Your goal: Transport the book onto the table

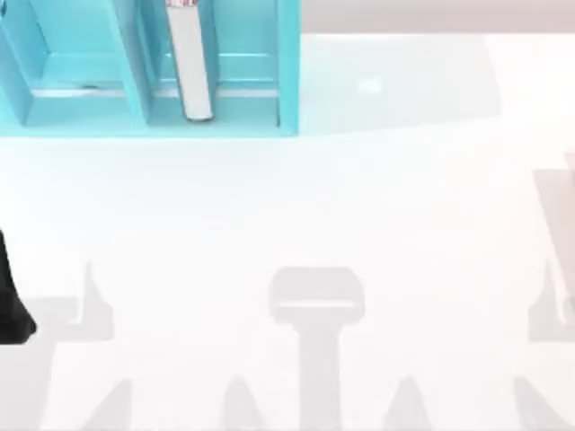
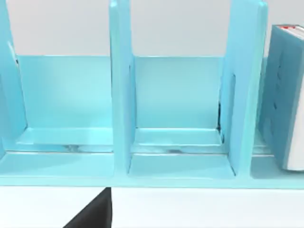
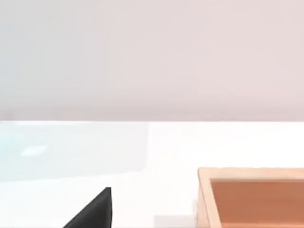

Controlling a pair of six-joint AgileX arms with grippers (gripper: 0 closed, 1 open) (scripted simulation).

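One book stands upright in the rightmost compartment of one teal shelf unit, not yet on the desk. I should bring my left hand squarely to its edge; whether this hand is open, I cannot tell.

The book runs off the top edge of the top view, so its far end is cut away, and in the left wrist view the picture's side edge slices it too. The shelf is cropped at the top and left of the top view. A wooden box is cut by the right wrist view's edge. The left arm shows as a dark sliver at the table's left edge (its fingers cannot be made out).
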